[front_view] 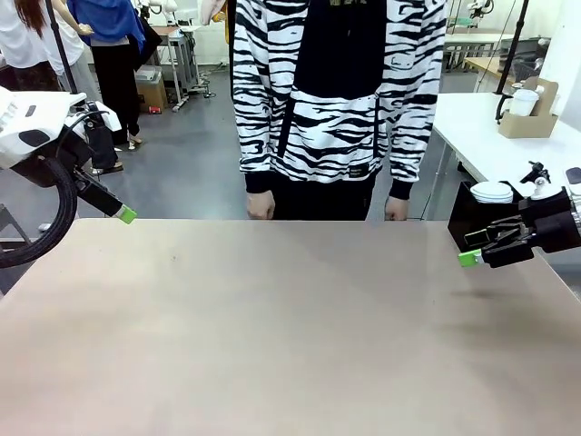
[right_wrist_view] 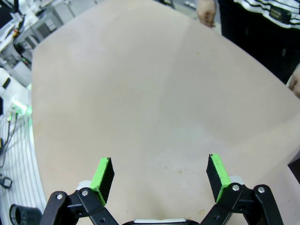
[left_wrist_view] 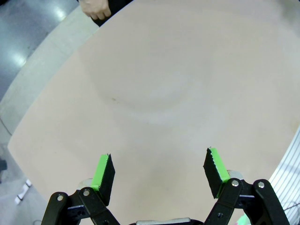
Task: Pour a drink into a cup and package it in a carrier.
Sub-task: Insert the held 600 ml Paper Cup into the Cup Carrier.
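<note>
Behind the far edge of the counter, a person in a striped top, both hands hanging at the edge. At far right, a black box with white lids on top. On another table behind, a brown carrier holding a white cup. Pale, smooth counter top; grey floor beyond. Left hand wide open, holding nothing, above the left edge. Right hand wide open too, holding nothing, at the right edge. Seen from the front, just one green tip on each.
</note>
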Motion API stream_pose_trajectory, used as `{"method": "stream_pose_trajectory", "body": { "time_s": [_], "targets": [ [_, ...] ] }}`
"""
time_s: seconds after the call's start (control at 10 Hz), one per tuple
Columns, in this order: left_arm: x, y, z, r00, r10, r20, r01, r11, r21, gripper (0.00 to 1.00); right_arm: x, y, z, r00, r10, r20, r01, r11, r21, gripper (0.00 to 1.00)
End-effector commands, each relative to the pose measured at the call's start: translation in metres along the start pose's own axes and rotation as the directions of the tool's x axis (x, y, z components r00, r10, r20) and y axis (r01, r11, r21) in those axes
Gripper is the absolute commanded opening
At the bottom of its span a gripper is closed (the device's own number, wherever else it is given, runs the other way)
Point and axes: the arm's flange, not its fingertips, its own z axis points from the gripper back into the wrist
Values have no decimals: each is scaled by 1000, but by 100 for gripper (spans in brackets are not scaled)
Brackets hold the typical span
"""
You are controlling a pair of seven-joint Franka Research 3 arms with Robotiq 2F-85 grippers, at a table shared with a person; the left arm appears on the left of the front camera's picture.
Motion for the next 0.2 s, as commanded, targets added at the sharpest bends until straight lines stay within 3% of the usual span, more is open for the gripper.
{"method": "stream_pose_trajectory", "body": {
  "time_s": [0.0,0.1],
  "targets": [
    [1,0,2,1000,5,-8,-5,1000,6,95,-1,0,1,1000,-1,6,1,1000,8,100],
    [1,0,2,1000,5,-8,-5,1000,6,95,-1,0,1,1000,-1,6,1,1000,8,100]
  ]
}}
